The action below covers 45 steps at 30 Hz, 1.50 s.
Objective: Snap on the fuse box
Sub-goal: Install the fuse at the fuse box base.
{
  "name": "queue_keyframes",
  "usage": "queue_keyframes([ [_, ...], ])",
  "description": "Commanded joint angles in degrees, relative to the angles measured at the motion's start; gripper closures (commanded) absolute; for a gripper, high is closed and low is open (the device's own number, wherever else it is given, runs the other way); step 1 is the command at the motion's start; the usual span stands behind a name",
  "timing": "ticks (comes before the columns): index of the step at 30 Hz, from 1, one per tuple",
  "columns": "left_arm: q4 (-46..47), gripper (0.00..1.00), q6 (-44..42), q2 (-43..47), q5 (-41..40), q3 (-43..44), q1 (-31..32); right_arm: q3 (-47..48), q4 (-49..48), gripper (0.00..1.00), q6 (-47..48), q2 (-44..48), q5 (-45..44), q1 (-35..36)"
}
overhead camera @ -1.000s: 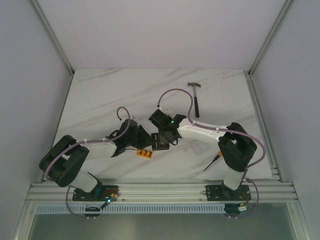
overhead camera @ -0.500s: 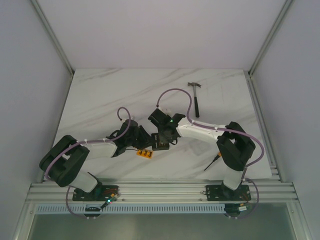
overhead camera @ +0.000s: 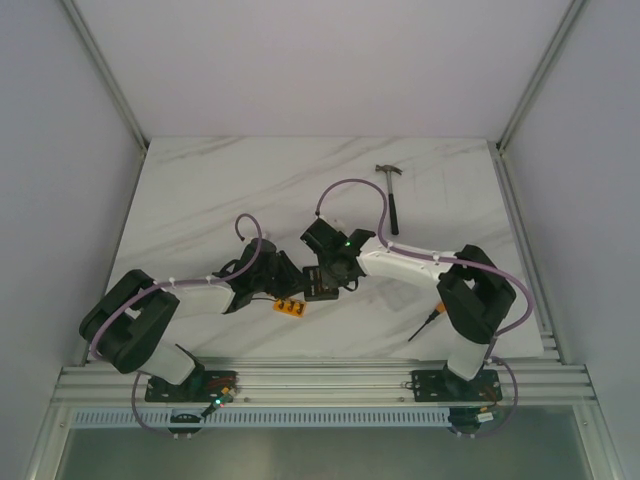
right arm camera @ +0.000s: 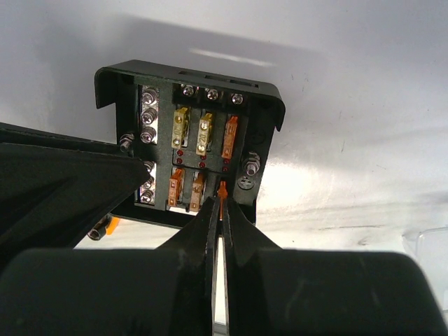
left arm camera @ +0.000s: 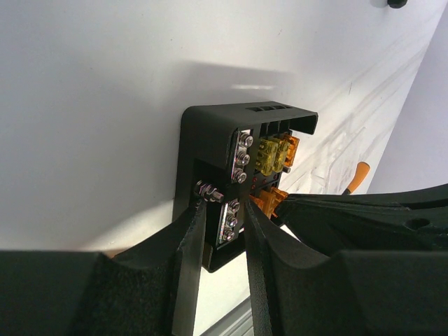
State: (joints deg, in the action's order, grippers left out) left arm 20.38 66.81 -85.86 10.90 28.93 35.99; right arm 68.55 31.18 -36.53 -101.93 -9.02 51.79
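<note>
Pinching an orange fuse (right arm camera: 222, 190) end-on, right gripper (right arm camera: 220, 210) meets the fuse box's (right arm camera: 255, 126) one empty slot; left gripper (left arm camera: 222, 213), part-open, grips its wall.

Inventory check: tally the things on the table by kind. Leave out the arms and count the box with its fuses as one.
fuse box: 1
hammer: 1
screwdriver: 1
orange strip: 1
clear plastic piece: 1
Total: 5
</note>
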Motion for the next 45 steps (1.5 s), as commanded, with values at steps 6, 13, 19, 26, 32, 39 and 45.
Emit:
queue_keyframes([
  [6,-3.95,0.62,-1.34,-2.11,0.30,0.43,0.56,-2.66,7.42,1.00,4.06,-12.42,2.69,1.73],
  [13,-4.01,0.62,-1.41,-2.01,0.01,0.30,0.57,-3.36,5.95,1.00,4.51,-20.02,3.72,1.53],
  [19,-3.79,0.62,-1.71,-3.69,0.02,1.01,0.58,-10.08,2.66,1.00,4.83,-22.44,2.63,-1.27],
  [26,-3.62,0.62,-2.02,-3.13,-0.36,1.84,0.53,-2.17,2.01,1.00,7.87,-12.84,1.08,-0.49],
  [32,-3.73,0.62,-2.20,-1.94,-0.75,1.57,0.48,3.14,2.16,0.83,6.45,-0.64,-0.32,-0.13],
  [39,-3.77,0.62,-2.23,-1.85,-0.67,1.40,0.52,2.67,3.40,0.77,3.79,3.78,-0.25,-0.08],
  [45,-3.69,0.61,-2.18,-2.10,-0.50,1.39,0.58,0.57,4.35,0.84,1.88,1.08,1.13,-0.03],
])
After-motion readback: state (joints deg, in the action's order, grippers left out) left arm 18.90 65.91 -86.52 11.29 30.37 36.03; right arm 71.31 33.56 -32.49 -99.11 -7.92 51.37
